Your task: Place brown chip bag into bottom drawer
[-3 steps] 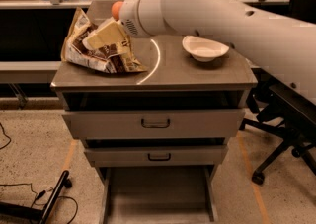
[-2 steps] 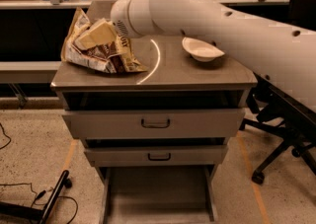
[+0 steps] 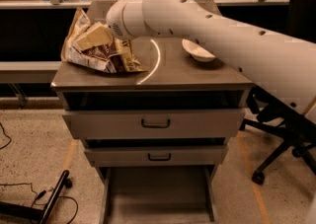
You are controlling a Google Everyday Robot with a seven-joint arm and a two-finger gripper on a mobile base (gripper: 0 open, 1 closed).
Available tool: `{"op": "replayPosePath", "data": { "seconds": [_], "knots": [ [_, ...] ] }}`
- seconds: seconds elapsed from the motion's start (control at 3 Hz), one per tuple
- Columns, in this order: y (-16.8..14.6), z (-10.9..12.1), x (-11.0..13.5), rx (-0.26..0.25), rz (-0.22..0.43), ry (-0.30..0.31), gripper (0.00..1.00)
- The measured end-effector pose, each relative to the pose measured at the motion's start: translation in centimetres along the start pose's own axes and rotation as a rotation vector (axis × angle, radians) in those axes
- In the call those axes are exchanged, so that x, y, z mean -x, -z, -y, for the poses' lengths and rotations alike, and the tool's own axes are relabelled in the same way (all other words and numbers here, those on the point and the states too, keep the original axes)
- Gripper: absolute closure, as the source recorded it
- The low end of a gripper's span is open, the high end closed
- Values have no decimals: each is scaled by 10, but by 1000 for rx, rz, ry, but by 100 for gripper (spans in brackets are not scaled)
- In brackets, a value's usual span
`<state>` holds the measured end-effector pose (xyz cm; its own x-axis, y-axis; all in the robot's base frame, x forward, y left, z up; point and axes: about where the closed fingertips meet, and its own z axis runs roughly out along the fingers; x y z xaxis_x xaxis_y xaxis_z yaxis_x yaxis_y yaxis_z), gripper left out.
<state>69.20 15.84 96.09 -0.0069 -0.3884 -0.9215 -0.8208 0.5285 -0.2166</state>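
Note:
The brown chip bag, crinkled brown and cream foil, lies on the left part of the grey cabinet top. My gripper is at the end of the white arm, down on the top of the bag; the wrist hides much of it. The bottom drawer stands pulled out below, a plain grey tray with low side walls and nothing in it.
A white bowl sits on the right of the cabinet top under the arm. The two upper drawers with dark handles are shut. A black office chair stands at the right. Cables and a black stand lie on the floor at the left.
The arm has swung a little to the left over the bag. The orange ball behind the wrist is now hidden. The bag has not moved.

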Motion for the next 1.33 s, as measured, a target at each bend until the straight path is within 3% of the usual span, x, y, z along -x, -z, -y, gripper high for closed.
{"op": "replayPosePath", "data": {
  "seconds": [0.67,1.33],
  "knots": [
    [-16,15,-36,12,-61,-3,0],
    [-18,11,-30,28,-47,2,0]
  ]
}}
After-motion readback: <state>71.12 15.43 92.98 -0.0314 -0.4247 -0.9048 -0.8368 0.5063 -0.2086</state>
